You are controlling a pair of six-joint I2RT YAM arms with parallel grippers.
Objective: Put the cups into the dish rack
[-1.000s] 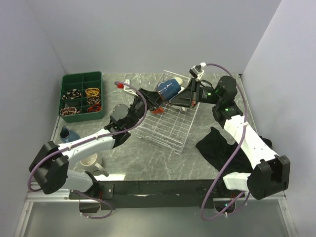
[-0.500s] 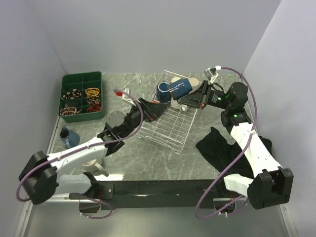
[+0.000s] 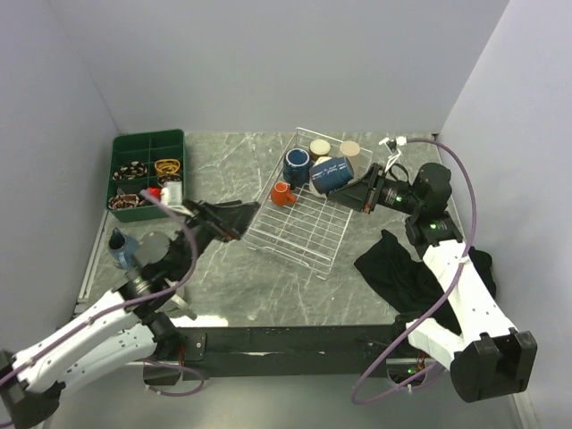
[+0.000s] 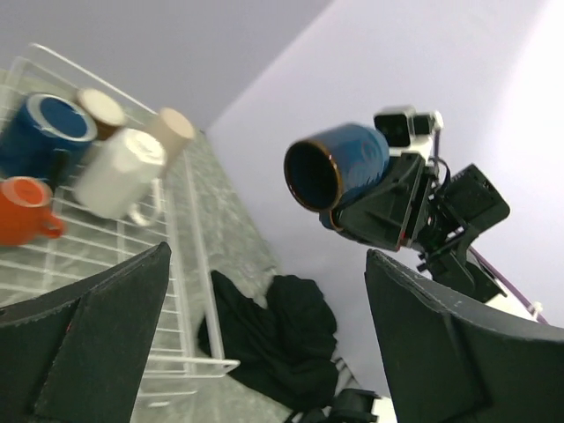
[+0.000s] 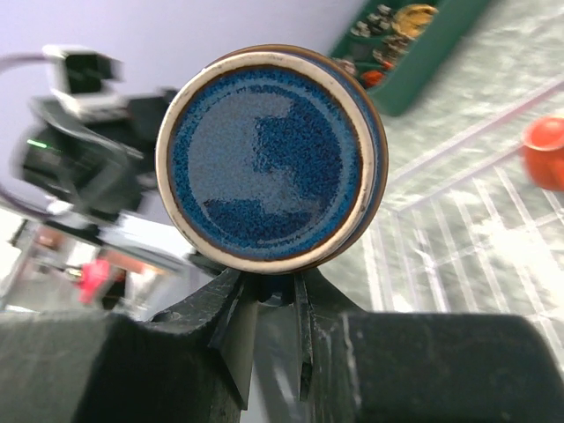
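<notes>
From above: right end effector (image 3: 357,188) holds a blue mug (image 3: 332,174) on its side over the far part of the dish rack (image 3: 299,234), near the dark blue mug (image 3: 297,164) & orange cup (image 3: 282,193) inside it. Risk, imo: it bumps those when going down.

Left wrist cam: left end effector (image 4: 264,256) is spread wide, holds nothing.

Right wrist cam: fingers (image 5: 231,308) pinch only a small part under the mug, prob. the handle, so it may swivel or slip.
</notes>
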